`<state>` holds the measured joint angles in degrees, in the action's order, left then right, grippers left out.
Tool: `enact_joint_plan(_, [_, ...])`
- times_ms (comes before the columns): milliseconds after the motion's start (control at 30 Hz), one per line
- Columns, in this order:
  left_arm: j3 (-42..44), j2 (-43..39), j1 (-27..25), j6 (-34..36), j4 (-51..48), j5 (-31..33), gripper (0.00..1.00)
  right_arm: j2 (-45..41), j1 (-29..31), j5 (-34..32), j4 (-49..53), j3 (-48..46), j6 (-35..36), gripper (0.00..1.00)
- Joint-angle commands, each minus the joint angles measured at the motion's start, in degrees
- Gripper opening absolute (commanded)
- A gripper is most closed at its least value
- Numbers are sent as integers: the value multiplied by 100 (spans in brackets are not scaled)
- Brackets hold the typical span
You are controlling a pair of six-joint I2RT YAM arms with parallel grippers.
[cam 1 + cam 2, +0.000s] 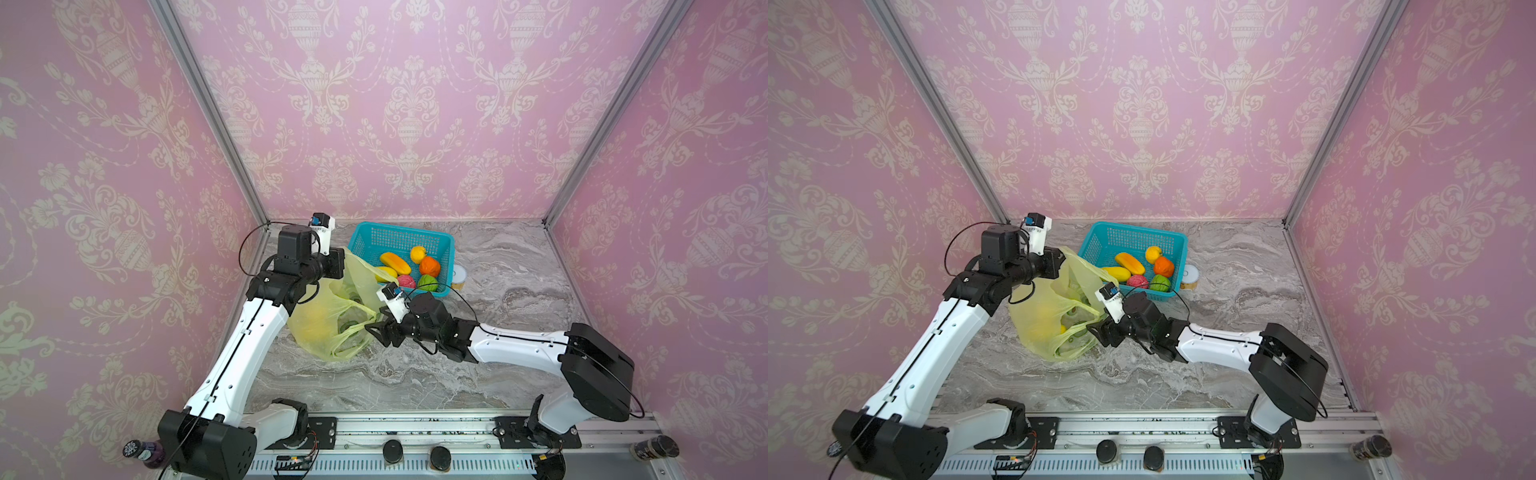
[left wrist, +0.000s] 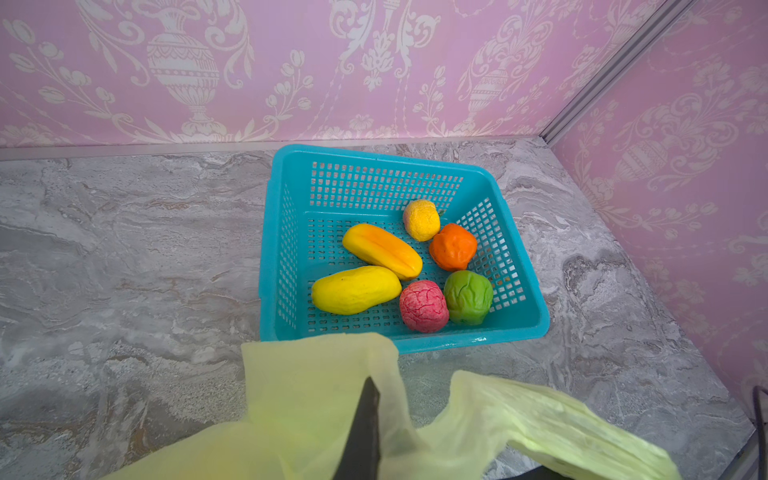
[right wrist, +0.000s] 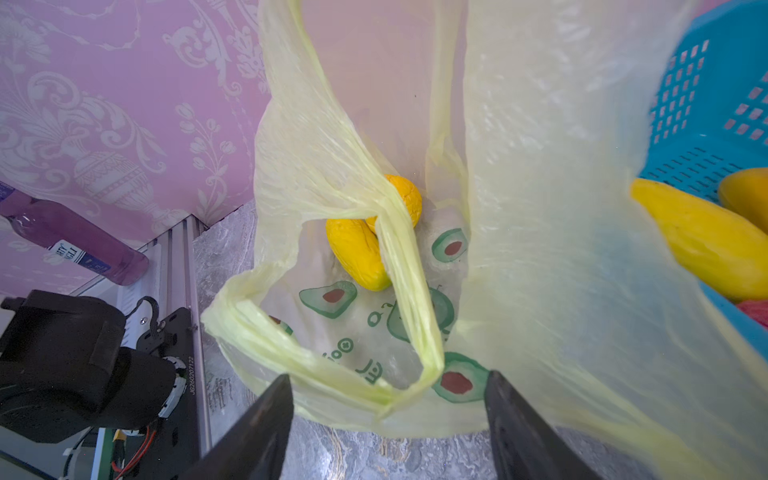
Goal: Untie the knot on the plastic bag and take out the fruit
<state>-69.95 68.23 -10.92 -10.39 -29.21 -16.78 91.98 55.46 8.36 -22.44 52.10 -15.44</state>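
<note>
Our right end effector (image 3: 389, 376) stands with its jaws spread wide and grips nothing. One handle loop (image 3: 415, 291) of the plastic bag (image 1: 332, 316) drapes through the gap between the fingers without being pinched. Our left end effector (image 2: 368, 399) is closed on the bag's upper edge and holds that side up, so the mouth gapes toward the right arm. The handle strips hang as separate loops, and we find no knot in them.

Deep in the bag lie a long yellow fruit (image 3: 357, 257) and, touching it, a round yellow-orange fruit (image 3: 405, 199). The film is thin, soft and slick. We judge it will sag, cling and slide instead of keeping its shape, so it is best held by the bunched strips or the rim, where the layers are thickest. The fruit looks light and slightly squashy with a dull skin. The long one is best taken across its narrow middle, jaws wide.

The loop across the opening is what stands in the way: a reach inward could snag it or drag the bag along. Just behind the bag sits the teal basket (image 1: 399, 227) holding six more fruits (image 2: 357, 289). A small can (image 1: 459, 276) stands just beside its right side, all on the marbled desk (image 1: 457, 374).
</note>
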Motion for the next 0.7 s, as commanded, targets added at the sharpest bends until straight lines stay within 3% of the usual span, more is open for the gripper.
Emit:
enact_joint_plan(0, [67, -156, 67, -57, 90, -40, 0, 411, -20, 475, -221, 476, -354, 76])
enact_joint_plan(67, [45, -122, 67, -74, 91, -77, 0, 694, -24, 495, -263, 760, -611, 78])
enact_joint_plan(133, [34, -100, 77, -94, 86, -99, 0, 974, -24, 526, -212, 1067, -767, 71])
enact_joint_plan(267, [17, -189, 93, -66, -44, 369, 0, 1410, -35, 526, -121, 1746, -1023, 21])
enact_joint_plan(333, [-15, -271, 103, -33, -178, 764, 0, 1559, -35, 702, 51, 2078, -1074, 2])
enact_joint_plan(433, [-77, -418, 267, -88, -375, 1573, 0, 1565, -18, 784, 317, 2456, -1021, 0])
enact_joint_plan(667, [-331, -552, 1084, -821, -504, 2236, 0, 1104, 63, 503, 981, 2804, -484, 0])
